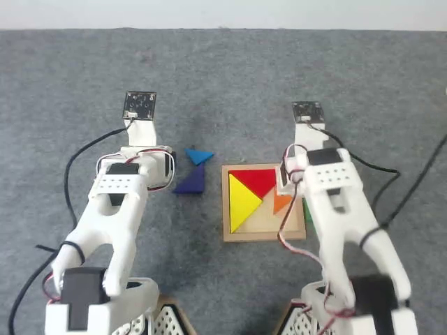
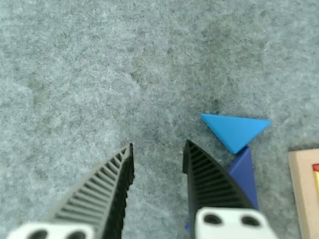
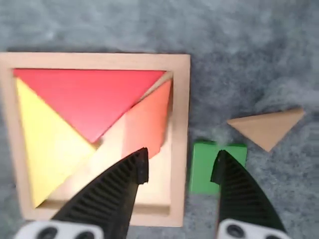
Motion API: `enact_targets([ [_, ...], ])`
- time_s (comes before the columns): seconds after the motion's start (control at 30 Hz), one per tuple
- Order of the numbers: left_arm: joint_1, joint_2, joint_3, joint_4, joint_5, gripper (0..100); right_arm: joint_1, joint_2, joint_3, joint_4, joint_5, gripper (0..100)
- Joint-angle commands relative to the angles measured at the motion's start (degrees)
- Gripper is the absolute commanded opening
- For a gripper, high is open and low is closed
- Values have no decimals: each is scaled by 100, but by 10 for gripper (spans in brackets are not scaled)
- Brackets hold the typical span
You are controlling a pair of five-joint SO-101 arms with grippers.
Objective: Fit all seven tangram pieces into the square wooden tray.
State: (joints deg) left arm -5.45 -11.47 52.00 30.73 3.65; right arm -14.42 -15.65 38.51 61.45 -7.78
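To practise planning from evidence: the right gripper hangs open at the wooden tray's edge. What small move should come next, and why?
Probably shift the right gripper sideways, off the wooden tray, to centre over the green square. Open, it straddles the tray's wall, one finger above the square, which lies outside on the carpet.

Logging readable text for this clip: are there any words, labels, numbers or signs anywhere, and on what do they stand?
No text can be read in these views.
The square wooden tray is plain, with no print.
The tangram pieces, such as the red triangle and the light blue triangle, are plain, with no print.
On the dark circuit board on the left arm and the dark circuit board on the right arm, any markings are too small to read.
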Motion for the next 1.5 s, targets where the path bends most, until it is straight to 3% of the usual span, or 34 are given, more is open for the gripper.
enact_targets([
  [0.0, 26, -246, -57, -149, -141, 160, -418, -558, 176, -224, 62, 227],
  [0.13, 26, -246, -48, -149, -141, 160, -655, -356, 457, -541, 88, 227],
  [0.33, 26, -246, -48, -149, -141, 160, -92, 224, 466, -646, 475, 227],
  [0.6, 26, -246, -48, -149, -141, 160, 57, 1156, 176, -927, 615, 227],
  [0.93, 26, -246, -48, -149, -141, 160, 778, 1305, -325, -927, 835, 227],
  [1.1, 26, -246, -48, -149, -141, 160, 910, 945, -466, -576, 809, 227],
  [1.27, 26, -246, -40, -149, -141, 160, 1209, -400, -475, -66, 853, 227],
  [1.47, 35, -246, -57, -149, -141, 160, 2070, -1543, -448, 778, 1442, 227],
])
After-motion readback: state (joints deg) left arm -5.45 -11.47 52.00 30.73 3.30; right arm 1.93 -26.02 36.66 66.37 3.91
